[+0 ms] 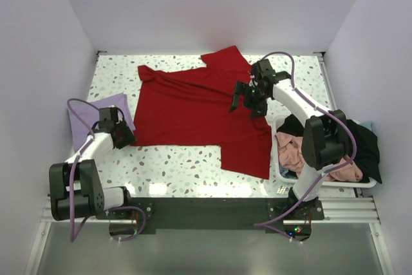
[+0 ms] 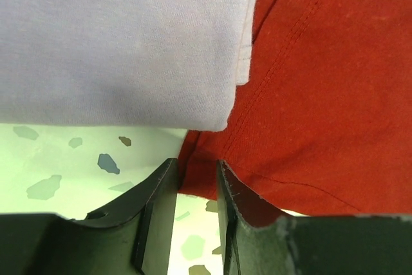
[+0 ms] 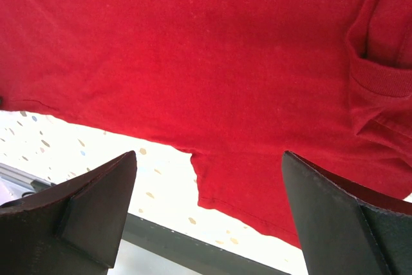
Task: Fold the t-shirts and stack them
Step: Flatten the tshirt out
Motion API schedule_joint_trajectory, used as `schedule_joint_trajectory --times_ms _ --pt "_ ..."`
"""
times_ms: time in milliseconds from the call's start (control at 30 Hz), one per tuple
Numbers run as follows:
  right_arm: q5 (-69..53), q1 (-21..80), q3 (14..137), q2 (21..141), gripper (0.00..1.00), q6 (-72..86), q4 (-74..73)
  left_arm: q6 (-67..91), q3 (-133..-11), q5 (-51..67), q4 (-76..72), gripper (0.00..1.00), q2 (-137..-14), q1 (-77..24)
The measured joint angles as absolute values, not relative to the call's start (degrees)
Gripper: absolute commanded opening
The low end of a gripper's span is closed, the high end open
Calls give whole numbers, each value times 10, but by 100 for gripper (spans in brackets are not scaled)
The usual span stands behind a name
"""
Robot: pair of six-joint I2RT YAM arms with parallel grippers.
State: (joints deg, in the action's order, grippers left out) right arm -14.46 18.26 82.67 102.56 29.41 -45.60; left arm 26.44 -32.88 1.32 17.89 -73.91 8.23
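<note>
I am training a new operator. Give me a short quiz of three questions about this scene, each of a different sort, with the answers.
1. True or false: the right gripper is open above the red t-shirt.
2. Which lies folded beside the left gripper? A the black t-shirt, B the lavender t-shirt, C the salmon-pink t-shirt.
3. Fill in: the other shirts lie heaped in the white ____ on the table's right side.
Key: 1 true; 2 B; 3 basket.

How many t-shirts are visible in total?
At least 5: red one spread mid-table, lavender one folded at left, salmon-pink one, black one and blue one in the basket at right; others may hide beneath.
</note>
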Motion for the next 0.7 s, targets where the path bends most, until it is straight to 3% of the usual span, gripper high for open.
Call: schedule_joint_trajectory --times_ms 600,700 --pt "-133 183 805 986 97 296 -456 270 -329 10 187 30 -746 79" --pt "-130 183 794 978 97 296 -456 271 -329 9 186 22 -746 76"
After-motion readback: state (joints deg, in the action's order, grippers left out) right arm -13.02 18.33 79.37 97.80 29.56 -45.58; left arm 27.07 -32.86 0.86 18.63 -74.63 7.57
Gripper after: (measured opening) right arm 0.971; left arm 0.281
